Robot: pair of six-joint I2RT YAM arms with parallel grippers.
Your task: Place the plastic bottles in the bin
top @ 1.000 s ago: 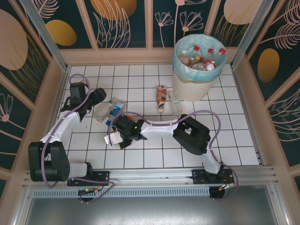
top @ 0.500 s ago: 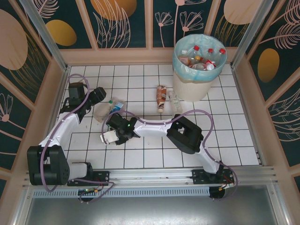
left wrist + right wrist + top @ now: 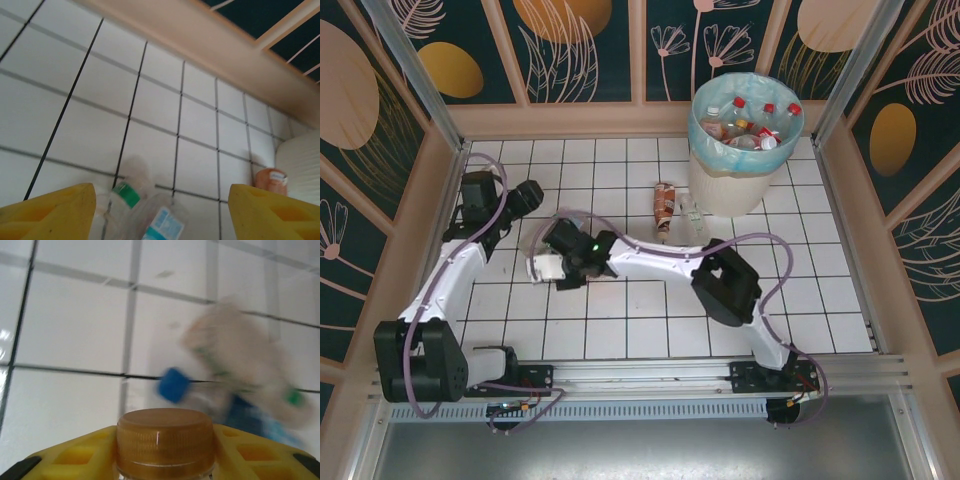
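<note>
At nine o'clock on the desk (image 3: 650, 330), the right pincer (image 3: 165, 465) had narrowed onto a brown-capped bottle (image 3: 165, 437); the left pincer (image 3: 161, 202) gaped wide.

Left arm: stretched forward along the left side, left gripper (image 3: 160, 212) jaws wide apart. Right arm: reaching across to the left, right gripper (image 3: 553, 268) clamped on brown-capped bottle (image 3: 165, 440).

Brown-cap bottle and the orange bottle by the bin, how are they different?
The brown-cap bottle is pinched in the right gripper's jaws; the orange bottle lies loose on the tiles. The brown-cap bottle is farther from the bin; the orange bottle lies close beside it. Both are outside the bin.
</note>
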